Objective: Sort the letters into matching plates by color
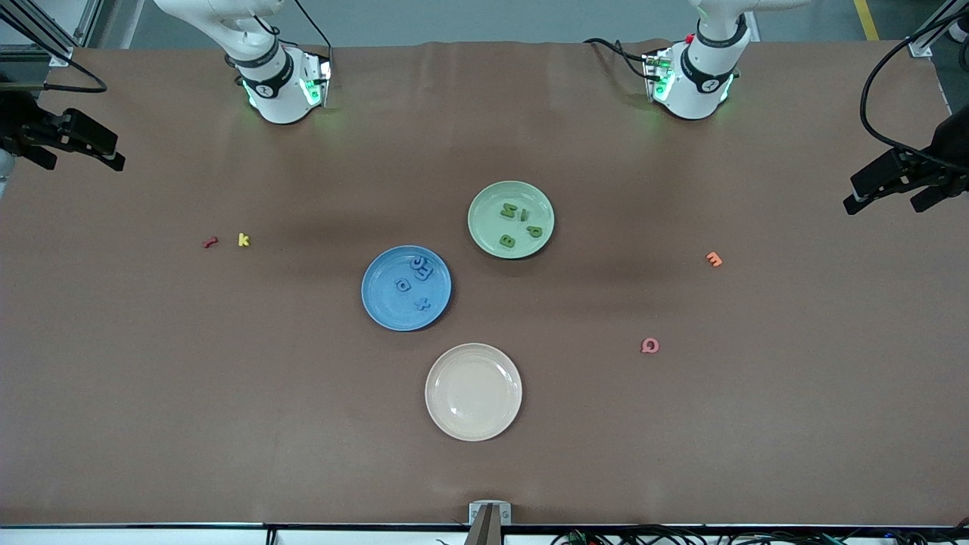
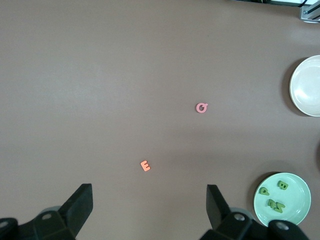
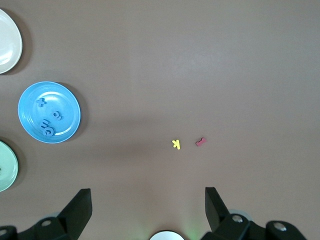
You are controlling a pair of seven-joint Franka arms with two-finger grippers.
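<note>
From the front, four small blue foam letters (image 1: 415, 284) lie in the round blue plate (image 1: 378, 299) and four green ones (image 1: 519, 224) in the pale green plate (image 1: 484, 231), both well away from either pincer.

Left wrist: the left pincer (image 2: 150, 202) gapes wide, empty, over bare counter (image 2: 75, 75).

Right wrist: the right pincer (image 3: 148, 206) likewise. Such letters look light and soft; I'd pinch them across the edges.
</note>
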